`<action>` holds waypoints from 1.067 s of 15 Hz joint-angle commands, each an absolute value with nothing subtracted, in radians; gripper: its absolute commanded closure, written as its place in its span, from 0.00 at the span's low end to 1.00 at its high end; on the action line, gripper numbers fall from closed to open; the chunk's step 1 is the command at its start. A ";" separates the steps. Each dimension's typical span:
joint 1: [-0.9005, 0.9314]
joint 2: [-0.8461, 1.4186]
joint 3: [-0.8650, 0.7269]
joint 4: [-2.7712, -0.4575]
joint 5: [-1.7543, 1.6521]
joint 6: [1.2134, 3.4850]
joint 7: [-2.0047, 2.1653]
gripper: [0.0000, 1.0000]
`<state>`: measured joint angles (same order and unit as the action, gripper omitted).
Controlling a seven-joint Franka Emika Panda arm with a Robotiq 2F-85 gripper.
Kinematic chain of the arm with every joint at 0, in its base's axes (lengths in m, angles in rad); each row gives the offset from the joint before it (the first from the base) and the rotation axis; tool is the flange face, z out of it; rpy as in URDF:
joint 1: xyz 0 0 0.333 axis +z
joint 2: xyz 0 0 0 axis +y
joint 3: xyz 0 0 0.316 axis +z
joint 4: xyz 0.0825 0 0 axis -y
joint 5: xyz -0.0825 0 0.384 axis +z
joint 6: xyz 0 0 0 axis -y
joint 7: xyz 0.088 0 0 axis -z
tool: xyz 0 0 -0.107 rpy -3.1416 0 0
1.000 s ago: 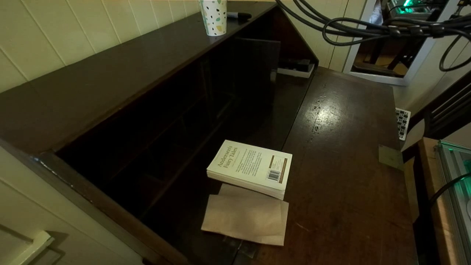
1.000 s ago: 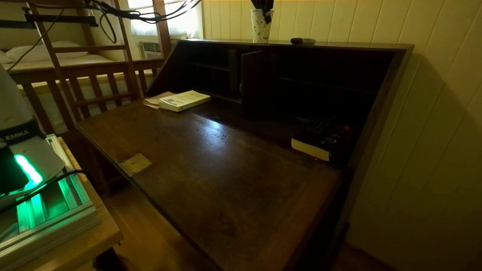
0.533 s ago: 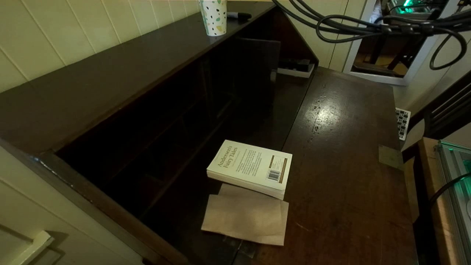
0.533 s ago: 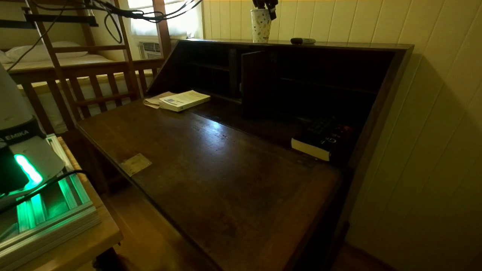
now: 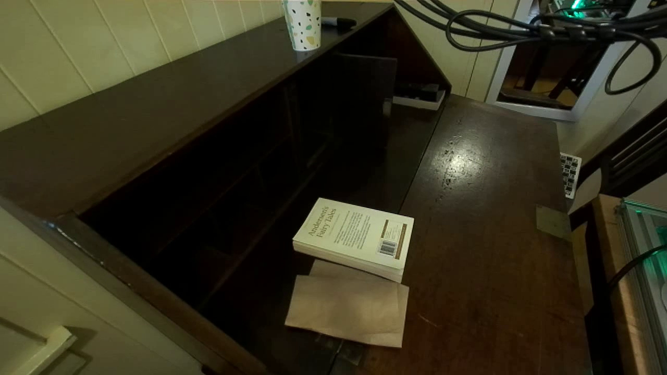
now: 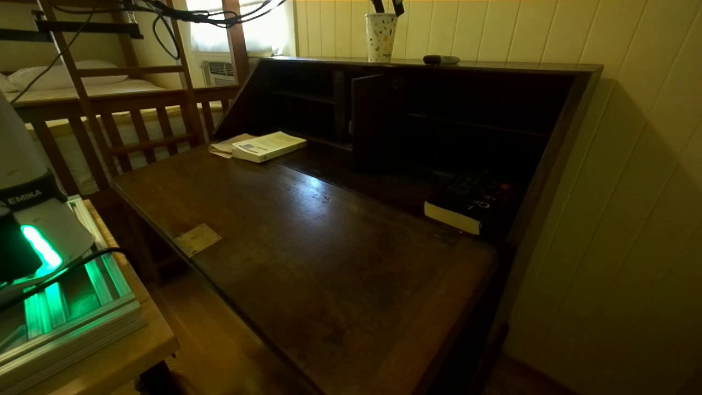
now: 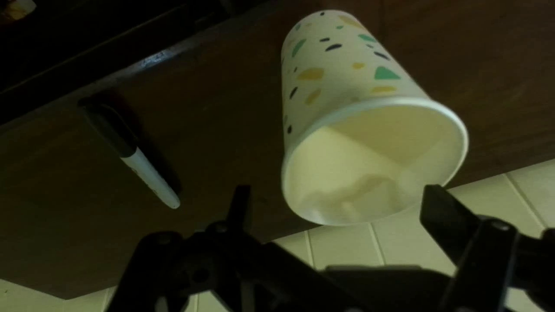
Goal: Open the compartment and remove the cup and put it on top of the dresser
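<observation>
Cup (image 7: 355, 91) upright atop dresser (image 5: 182, 88), compartment (image 6: 368, 120) open

Pale, grooved wall panelling (image 6: 658, 38) is running through the wrist view and both exterior views. In an exterior view, a broad shadow (image 6: 592, 192) is darkening it, a wooden bunk bed (image 6: 131, 95) with a ladder (image 6: 129, 71) and a white pillow (image 6: 88, 66) is standing in the background, a window (image 6: 263, 38) is glowing above a louvred unit (image 6: 218, 72), and brown floor (image 6: 205, 323) is showing lower down. In an exterior view, what looks like a white-framed mirror (image 5: 552, 78) is showing near dark slatted furniture (image 5: 633, 151).
</observation>
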<state>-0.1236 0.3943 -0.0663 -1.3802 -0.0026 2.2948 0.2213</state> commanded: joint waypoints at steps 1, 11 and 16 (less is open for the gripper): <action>-0.100 0.360 -0.086 -1.390 -0.003 2.279 0.238 0.00; -0.076 0.163 -0.076 -1.597 0.000 2.295 0.227 0.00; -0.071 0.015 -0.074 -1.788 -0.024 2.320 0.216 0.00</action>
<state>-0.0826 0.1423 -0.0678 -1.6241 -0.0040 2.2950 0.2236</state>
